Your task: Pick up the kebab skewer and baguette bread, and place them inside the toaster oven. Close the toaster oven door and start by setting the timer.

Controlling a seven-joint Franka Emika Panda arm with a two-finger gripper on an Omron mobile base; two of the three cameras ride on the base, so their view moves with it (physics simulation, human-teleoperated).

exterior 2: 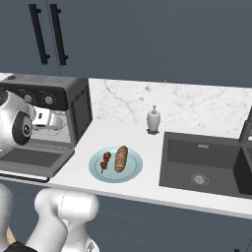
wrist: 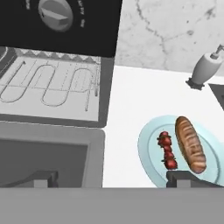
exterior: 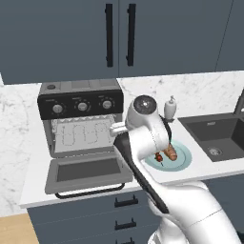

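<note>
**Oven open, food on the plate, hand empty**

The toaster oven (exterior: 80,121) is the biggest task item: a boxy grey-silver unit on the white counter (exterior 2: 147,167) against the marble backsplash, left of the sink (exterior 2: 206,165). Its black control panel carries three round knobs across the top. Inside, a pale cavity shows a looping wire rack (wrist: 48,87).

The toaster oven door (exterior: 88,171) hangs fully dropped, lying flat out over the counter edge. It has a grey frame, a dark glass window and a black bar handle along its front lip.

To the oven's right sits a pale blue round plate (exterior 2: 133,170), well apart from the door. On it lies the baguette bread (exterior 2: 121,158), a short oblong golden-brown loaf with slashed crust. Just beside it, on its oven side and roughly parallel, lies the kebab skewer (exterior 2: 105,161), a thin stick threaded with small dark red chunks, clearly smaller than the loaf.

A white soap dispenser (exterior 2: 153,119) stands behind the plate near the backsplash.

The gripper (wrist: 111,179) hovers above the counter between door and plate, fingers spread wide and holding nothing.
</note>
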